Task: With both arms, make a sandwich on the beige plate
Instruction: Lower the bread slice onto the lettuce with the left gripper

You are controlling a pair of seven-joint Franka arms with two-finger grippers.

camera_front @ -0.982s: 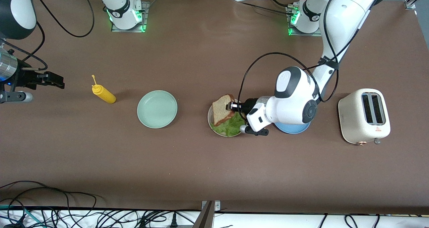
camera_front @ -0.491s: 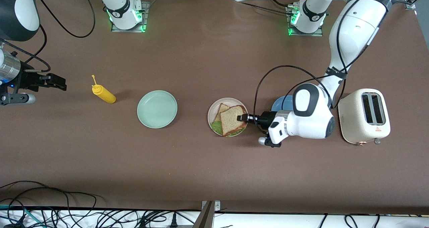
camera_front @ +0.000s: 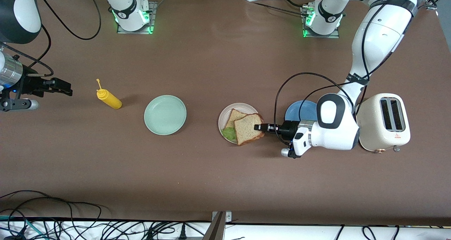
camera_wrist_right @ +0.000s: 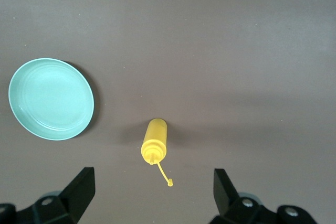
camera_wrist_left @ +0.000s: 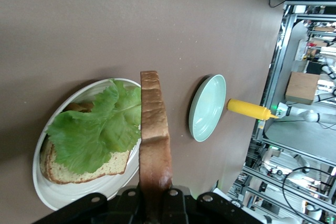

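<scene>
The left gripper (camera_front: pixel 258 127) is clenched on the edge of the top slice of bread (camera_front: pixel 249 128), holding it over the beige plate (camera_front: pixel 222 121) near the middle of the table (camera_front: pixel 211 180). The front view shows that slice lying nearly flat and overhanging the plate's rim toward the left arm's end. The left wrist view shows what the front view cannot: the top slice (camera_wrist_left: pixel 153 135) seen edge-on, raised clear above the lettuce leaf (camera_wrist_left: pixel 100 124), which lies on the bottom slice (camera_wrist_left: pixel 84 167) in the plate (camera_wrist_left: pixel 63 195).

The right gripper (camera_front: pixel 58 86) waits in the air over the right arm's end of the table, its fingers (camera_wrist_right: pixel 79 188) spread wide and holding nothing. Its wrist view looks down on the yellow bottle (camera_wrist_right: pixel 154 147) lying on its side and on the green plate (camera_wrist_right: pixel 51 98), which has nothing in it.

A blue plate (camera_front: pixel 299 110) sits between the beige plate and the toaster (camera_front: pixel 382 122), partly covered by the left arm. The toaster carries a small red mark with lettering too small to read.
</scene>
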